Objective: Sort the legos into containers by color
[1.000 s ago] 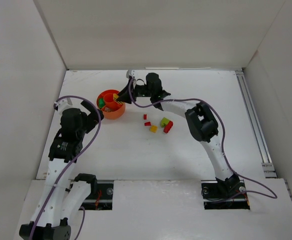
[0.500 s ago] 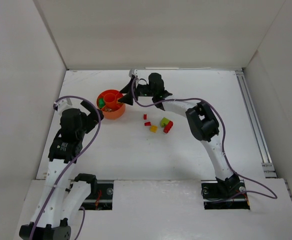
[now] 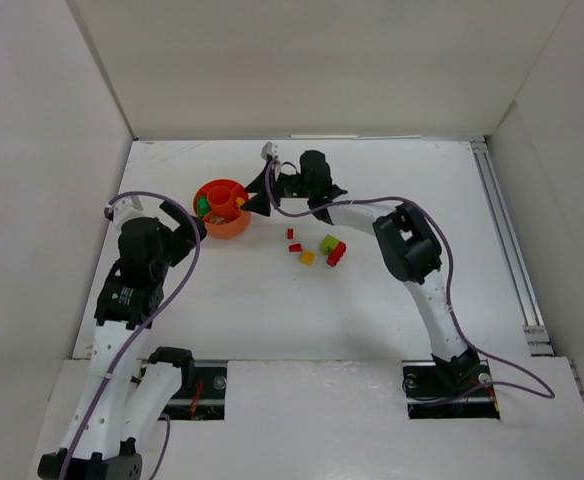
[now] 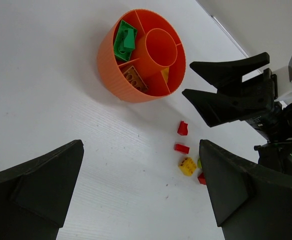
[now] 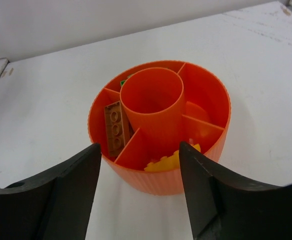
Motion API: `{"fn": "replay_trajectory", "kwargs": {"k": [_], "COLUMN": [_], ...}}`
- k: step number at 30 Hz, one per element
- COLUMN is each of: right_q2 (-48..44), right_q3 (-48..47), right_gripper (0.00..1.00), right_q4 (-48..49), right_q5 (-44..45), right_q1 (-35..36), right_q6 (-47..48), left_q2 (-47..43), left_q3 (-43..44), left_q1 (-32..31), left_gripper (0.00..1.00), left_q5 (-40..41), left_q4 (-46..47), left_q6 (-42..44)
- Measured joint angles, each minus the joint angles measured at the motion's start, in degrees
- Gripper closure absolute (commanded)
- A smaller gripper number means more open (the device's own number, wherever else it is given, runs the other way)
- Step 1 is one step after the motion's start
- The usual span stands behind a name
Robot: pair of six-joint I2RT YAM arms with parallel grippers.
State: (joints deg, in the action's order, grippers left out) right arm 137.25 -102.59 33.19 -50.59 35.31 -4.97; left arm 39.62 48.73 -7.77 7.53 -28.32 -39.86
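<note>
The orange bowl point(image 3: 227, 228) stands at the back left of the table. A green brick point(image 4: 124, 40), a brown brick point(image 5: 117, 127) and a yellow brick point(image 5: 166, 162) lie in separate compartments. My right gripper point(image 3: 257, 196) hangs open just right of the bowl point(image 5: 156, 182), with nothing between its fingers. My left gripper point(image 3: 190, 232) is wide open and empty, high at the bowl's near left. Loose on the table lie two small red bricks point(image 3: 291, 233) point(image 3: 294, 247), a yellow one point(image 3: 306, 257), a lime one point(image 3: 329, 243) and another red one point(image 3: 336, 254).
White walls close in the table on the left, back and right. A metal rail point(image 3: 507, 240) runs along the right edge. The right arm's purple cable point(image 3: 312, 208) loops above the loose bricks.
My right gripper has opened and drawn back to the right from over the bowl. The yellow brick that it carried now lies in a compartment. The left arm has not moved.
</note>
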Motion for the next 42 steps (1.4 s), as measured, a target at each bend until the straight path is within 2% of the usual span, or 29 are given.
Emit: {"fn": "replay_trajectory", "kwargs": {"k": [2, 4, 5, 15, 21, 22, 27, 39, 42], "right_q2": [-2.05, -5.40, -7.67, -31.06, -32.41, -32.44, -32.26, -29.94, -28.26], "right_q3": [2.27, 4.74, 6.03, 21.00, 31.82, 32.48, 34.14, 34.10, 32.02], "right_gripper": [0.24, 0.24, 0.21, 0.18, 0.21, 0.21, 0.21, 0.21, 0.33], "right_q4": [-1.55, -4.39, -6.88, -34.86, -49.33, -49.64, -51.58, -52.22, -51.98], "right_q5": [1.14, 3.37, 5.57, 34.32, 49.00, 51.58, 53.86, 59.34, 60.98], "right_q1": [-0.17, -0.50, -0.70, -0.46, 6.45, 7.98, 12.72, 13.00, 13.00], "right_q6": [0.07, 0.70, 1.31, 5.11, 4.17, 4.42, 1.97, -3.82, -4.74], "left_q2": [-0.02, 0.09, 0.22, 4.42, 7.72, 7.87, 7.87, 5.22, 5.20], "left_q3": [0.02, 0.02, 0.02, -0.55, -2.54, -2.95, -3.98, -4.35, -4.37], "left_q1": [0.00, 0.00, 0.00, 0.00, 0.00, 0.00, 0.00, 0.00, 0.00], "left_gripper": [0.00, 0.00, 0.00, 0.00, 0.00, 0.00, 0.00, 0.00, 0.00], "left_q5": [-0.76, -1.68, -2.21, -8.20, -12.02, -12.61, -14.64, -15.06, -15.06], "left_q4": [0.17, 0.26, 0.33, 5.14, 7.50, 7.89, 8.79, 9.03, 9.01], "left_q6": [0.11, 0.44, 0.48, 1.73, 2.19, 2.27, 2.40, 2.54, 2.54]}}
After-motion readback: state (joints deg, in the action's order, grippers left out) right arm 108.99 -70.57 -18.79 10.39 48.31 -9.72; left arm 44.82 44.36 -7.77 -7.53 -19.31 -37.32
